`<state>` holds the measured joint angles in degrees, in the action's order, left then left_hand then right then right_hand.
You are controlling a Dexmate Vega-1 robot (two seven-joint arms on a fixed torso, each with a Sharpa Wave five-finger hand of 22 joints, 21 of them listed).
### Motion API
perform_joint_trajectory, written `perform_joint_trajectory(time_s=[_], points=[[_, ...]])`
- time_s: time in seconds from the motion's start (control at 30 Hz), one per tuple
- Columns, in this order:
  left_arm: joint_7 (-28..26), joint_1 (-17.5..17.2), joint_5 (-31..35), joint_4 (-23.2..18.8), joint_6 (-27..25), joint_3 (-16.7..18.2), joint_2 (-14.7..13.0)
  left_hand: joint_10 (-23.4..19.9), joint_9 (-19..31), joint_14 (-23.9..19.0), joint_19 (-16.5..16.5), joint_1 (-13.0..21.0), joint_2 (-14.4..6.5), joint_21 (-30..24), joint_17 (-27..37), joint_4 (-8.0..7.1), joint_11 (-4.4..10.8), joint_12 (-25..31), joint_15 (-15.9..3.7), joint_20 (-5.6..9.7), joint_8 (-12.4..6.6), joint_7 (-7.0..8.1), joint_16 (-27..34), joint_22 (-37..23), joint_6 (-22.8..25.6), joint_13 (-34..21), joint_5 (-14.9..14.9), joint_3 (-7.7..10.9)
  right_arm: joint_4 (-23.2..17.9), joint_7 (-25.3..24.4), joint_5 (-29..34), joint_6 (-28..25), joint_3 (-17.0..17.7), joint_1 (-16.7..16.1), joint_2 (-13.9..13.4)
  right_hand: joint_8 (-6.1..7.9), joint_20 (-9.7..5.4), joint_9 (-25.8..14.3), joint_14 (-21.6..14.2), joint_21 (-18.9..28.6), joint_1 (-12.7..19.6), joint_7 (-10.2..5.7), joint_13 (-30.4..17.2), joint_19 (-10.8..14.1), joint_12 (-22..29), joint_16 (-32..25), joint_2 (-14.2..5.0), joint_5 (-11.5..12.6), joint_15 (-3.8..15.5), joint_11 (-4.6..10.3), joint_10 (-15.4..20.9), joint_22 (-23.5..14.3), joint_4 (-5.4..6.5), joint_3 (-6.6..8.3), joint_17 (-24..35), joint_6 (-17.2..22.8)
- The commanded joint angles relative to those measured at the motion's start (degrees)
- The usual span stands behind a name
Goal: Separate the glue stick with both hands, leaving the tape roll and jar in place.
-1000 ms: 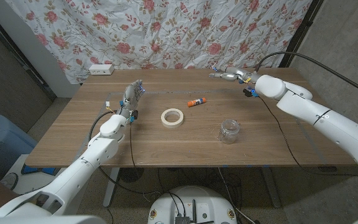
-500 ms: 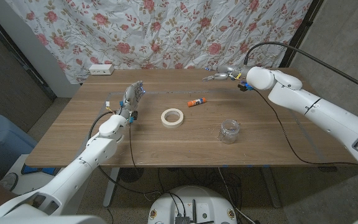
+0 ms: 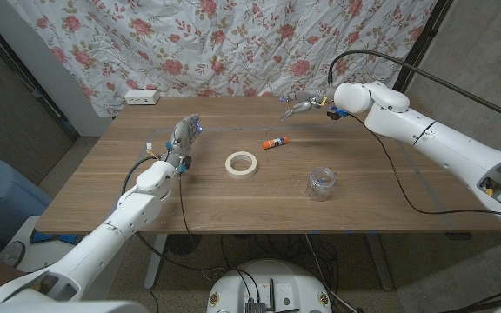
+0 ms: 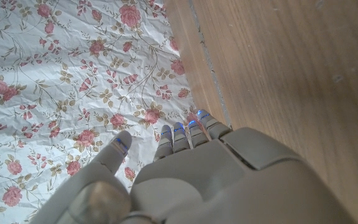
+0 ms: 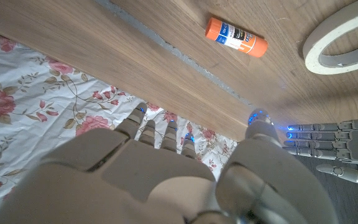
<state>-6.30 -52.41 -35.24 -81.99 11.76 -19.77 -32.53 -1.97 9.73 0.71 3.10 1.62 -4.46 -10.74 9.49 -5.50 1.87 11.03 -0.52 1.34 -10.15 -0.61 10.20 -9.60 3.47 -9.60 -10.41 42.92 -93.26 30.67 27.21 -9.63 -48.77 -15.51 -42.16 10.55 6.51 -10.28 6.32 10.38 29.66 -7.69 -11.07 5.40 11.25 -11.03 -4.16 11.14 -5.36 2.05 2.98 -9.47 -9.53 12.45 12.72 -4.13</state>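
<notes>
Your robot has smooth white arm shells with black cables, and grey left hand [image 3: 183, 133] and right hand [image 3: 301, 105] show blue fingertip lights.

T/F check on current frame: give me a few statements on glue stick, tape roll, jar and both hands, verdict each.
1. The glue stick lies on the table, held by neither hand. True.
2. The right hand grips the jar. False: it hovers near the table's far edge, holding nothing.
3. The tape roll lies between the left hand and the jar. True.
4. The glue stick sits inside the tape roll. False: it lies apart, beyond the roll.
5. The left hand holds the tape roll. False: it is empty, fingers apart.
</notes>
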Motion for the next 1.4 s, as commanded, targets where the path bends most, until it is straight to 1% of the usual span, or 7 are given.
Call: perform_joint_trajectory(time_s=[0.03,0.23,0.4,0.63,1.0,1.17,1.4], points=[[-0.4,-0.4,0.1,-0.2,-0.3,0.1,-0.2,-0.2,0.2,-0.2,0.2,0.5,-5.0,-0.2,0.1,0.08,0.54,0.0,-0.24,0.05,-0.34,0.01,0.0,-0.1,0.7,-0.2,-0.2,0.25,1.3,5.8,4.2,1.7,-2.4,4.0,1.5,0.89,1.56,-0.1,-0.8,0.3,2.5,-0.56,-0.3,0.5,0.6,-0.8,0.43,-0.1,-1.09,-0.27,1.6,-0.1,-0.85,0.95,-0.2,1.0],[-1.3,-0.7,0.5,-0.5,-0.2,0.0,0.1,-0.5,0.2,-0.3,0.4,0.4,-5.0,-0.2,0.1,0.01,0.76,0.0,-0.29,0.09,-0.38,-0.07,0.0,-0.1,0.9,-0.2,-0.2,0.31,1.6,7.9,6.5,1.7,-3.4,5.1,2.6,1.23,2.37,-0.2,-2.5,0.6,4.8,-0.81,-0.6,1.8,1.5,-1.6,1.53,-0.3,-0.73,-0.48,4.2,-0.1,-1.02,1.76,-0.4,1.9],[-1.5,-0.8,0.4,-0.2,-0.1,-0.2,0.5,-0.7,0.2,-0.5,0.5,0.3,-5.0,-0.3,0.2,-0.06,0.67,0.1,-0.37,0.09,-0.47,-0.19,0.0,-0.1,1.2,-0.2,-0.2,0.36,3.0,9.7,9.1,2.5,-5.1,6.8,4.1,1.08,2.84,-0.2,-3.1,0.6,5.8,-0.99,-0.6,2.1,1.5,-1.8,1.74,-0.2,-1.08,-0.09,4.4,-0.1,-1.05,2.14,-0.4,1.5],[-1.2,-0.7,0.4,-0.1,-0.2,-0.4,0.7,-0.9,0.2,-0.5,0.5,0.3,-5.1,-0.3,0.1,-0.1,0.66,0.1,-0.33,0.09,-0.48,-0.22,0.0,-0.1,1.4,-0.2,-0.2,0.44,5.1,10.9,11.5,4.4,-6.7,8.3,5.8,1.16,3.55,-0.3,-3.4,0.5,7.1,-1.12,-0.7,2.1,1.6,-1.9,2.15,-0.3,-1.21,-0.48,4.9,-0.1,-1.12,2.62,-0.5,1.7],[-1.7,-1.2,0.4,-0.9,-0.6,-0.4,0.5,-0.9,0.2,-0.7,0.6,0.3,-5.1,-0.3,0.1,-0.17,0.7,0.0,-0.37,0.09,-0.43,-0.26,0.0,-0.1,1.5,-0.2,-0.2,0.56,8.1,11.7,13.9,7.4,-8.7,9.7,8.4,1.55,3.02,-0.3,-4.9,0.9,9.0,-0.98,-0.8,3.6,1.7,-2.4,3.41,-0.5,-1.28,-0.44,5.9,-0.1,-1.12,3.13,-0.5,2.8],[-1.9,-1.6,0.4,-1.3,-0.7,-0.4,0.5,-1.0,0.2,-0.7,0.7,0.3,-5.1,-0.3,0.1,-0.18,0.69,0.0,-0.3,-0.03,-0.41,-0.23,0.0,-0.1,1.5,-0.2,-0.2,0.61,9.6,12.4,14.5,8.0,-9.6,10.2,9.6,1.05,3.32,-0.3,-4.4,0.2,9.8,-1.51,-0.8,2.1,1.4,-2.2,4.23,-0.6,-1.62,0.53,5.7,-0.1,-0.86,3.25,-0.5,1.8],[-2.7,-2.0,0.9,-2.2,-1.5,-0.6,0.2,-1.1,0.2,-0.7,0.7,0.2,-5.1,-0.3,0.2,-0.27,0.55,-0.1,-0.27,-0.08,-0.43,-0.26,0.0,-0.1,1.7,-0.2,-0.2,0.66,11.1,12.8,15.5,9.0,-10.9,10.9,10.9,0.85,3.33,-0.3,-4.2,0.1,10.0,-1.79,-0.8,1.9,1.3,-2.1,4.56,-0.6,-1.85,0.74,5.7,-0.1,-0.66,3.29,-0.5,1.3]])
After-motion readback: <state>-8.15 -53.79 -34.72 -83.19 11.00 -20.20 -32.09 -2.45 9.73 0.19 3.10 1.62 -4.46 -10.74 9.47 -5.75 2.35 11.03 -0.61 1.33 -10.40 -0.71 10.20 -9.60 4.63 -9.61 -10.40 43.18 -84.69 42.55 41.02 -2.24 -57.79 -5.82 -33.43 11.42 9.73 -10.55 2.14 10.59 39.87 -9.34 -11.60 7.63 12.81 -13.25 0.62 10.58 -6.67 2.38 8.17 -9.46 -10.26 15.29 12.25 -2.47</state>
